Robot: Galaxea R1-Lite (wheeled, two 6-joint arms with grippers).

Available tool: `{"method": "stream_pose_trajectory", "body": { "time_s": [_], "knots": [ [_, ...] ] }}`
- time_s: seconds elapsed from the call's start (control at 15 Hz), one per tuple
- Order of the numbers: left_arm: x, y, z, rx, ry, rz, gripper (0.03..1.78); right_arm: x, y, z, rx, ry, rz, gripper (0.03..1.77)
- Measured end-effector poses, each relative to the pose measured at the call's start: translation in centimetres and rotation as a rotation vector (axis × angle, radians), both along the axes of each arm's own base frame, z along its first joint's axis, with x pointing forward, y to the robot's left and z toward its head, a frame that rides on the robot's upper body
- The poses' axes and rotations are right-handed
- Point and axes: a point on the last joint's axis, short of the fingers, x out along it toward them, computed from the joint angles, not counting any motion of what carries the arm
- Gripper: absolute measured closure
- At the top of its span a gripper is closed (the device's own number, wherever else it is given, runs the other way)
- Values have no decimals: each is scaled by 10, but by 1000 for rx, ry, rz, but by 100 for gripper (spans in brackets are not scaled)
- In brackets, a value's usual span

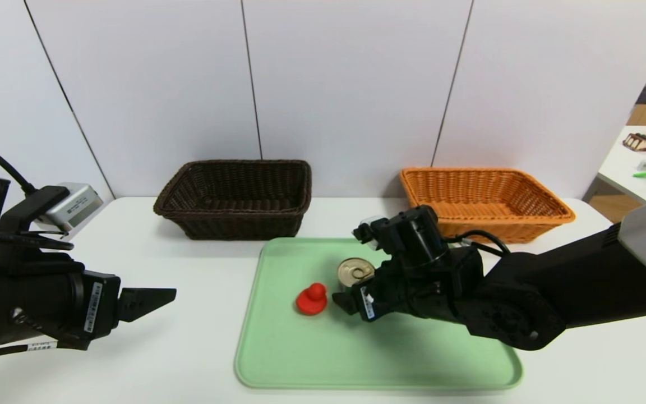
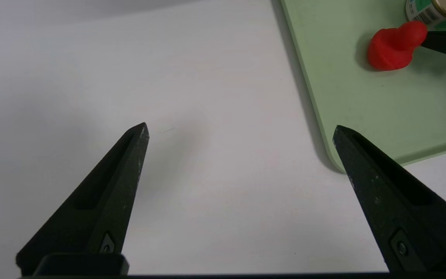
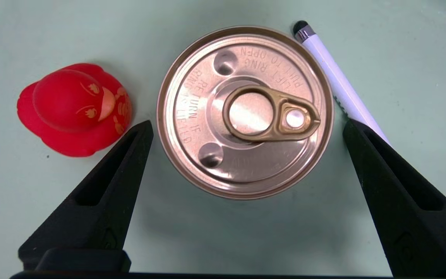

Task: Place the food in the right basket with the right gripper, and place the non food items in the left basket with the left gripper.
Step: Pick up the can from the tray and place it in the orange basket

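Right claw open, tin can between its fingertips

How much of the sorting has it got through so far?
Nothing looks sorted: the tin can, red duck and pen all lie on the green tray. The can is being approached, with the open right gripper around it. Left to do: can into the orange basket, duck and pen into the dark one.

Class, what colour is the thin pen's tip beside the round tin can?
Black, shown best in the right wrist view.
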Motion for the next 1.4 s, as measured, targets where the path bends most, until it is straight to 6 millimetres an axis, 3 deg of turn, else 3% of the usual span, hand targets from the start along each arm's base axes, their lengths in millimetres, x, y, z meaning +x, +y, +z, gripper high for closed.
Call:
{"method": "stream_pose_trajectory", "body": {
  "time_s": [1.4],
  "knots": [
    [0, 0, -2, 3, 6, -3, 12, 0, 1, -8, 52, -57, 5, 11]
  ]
}}
